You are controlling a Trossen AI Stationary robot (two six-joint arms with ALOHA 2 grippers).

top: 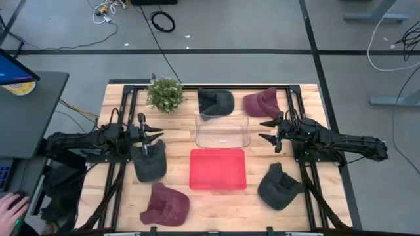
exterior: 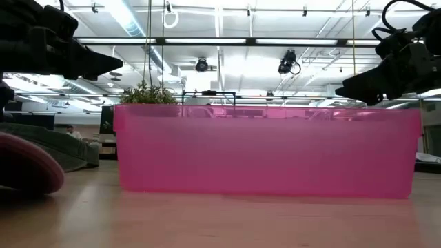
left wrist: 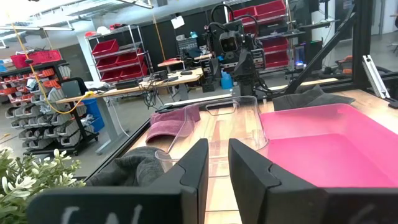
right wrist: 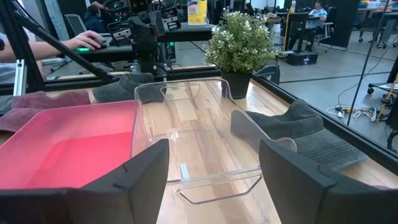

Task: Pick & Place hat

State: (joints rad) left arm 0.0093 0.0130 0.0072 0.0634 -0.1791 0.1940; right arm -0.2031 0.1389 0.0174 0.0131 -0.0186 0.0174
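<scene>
Several caps lie flat on the wooden table: a dark grey hat (top: pixel 149 162) at the left, a maroon hat (top: pixel 165 204) near left, a dark grey hat (top: pixel 279 188) near right, a dark grey hat (top: pixel 216 101) and a maroon hat (top: pixel 261 102) at the far side. My left gripper (top: pixel 159 133) hovers just beyond the left grey hat's far end, pointing toward the clear bin (top: pixel 223 131). Its fingers (left wrist: pixel 198 165) stand a narrow gap apart with nothing between them. My right gripper (top: pixel 266 130) faces the clear bin's right side, wide open (right wrist: pixel 214 180) and empty.
A pink bin (top: pixel 218 169) sits in front of the clear bin at the table's middle. A potted plant (top: pixel 165 94) stands at the far left. Black frame rails (top: pixel 125 118) run along both sides. A person's hand (top: pixel 12 208) rests at a desk beyond the table's left.
</scene>
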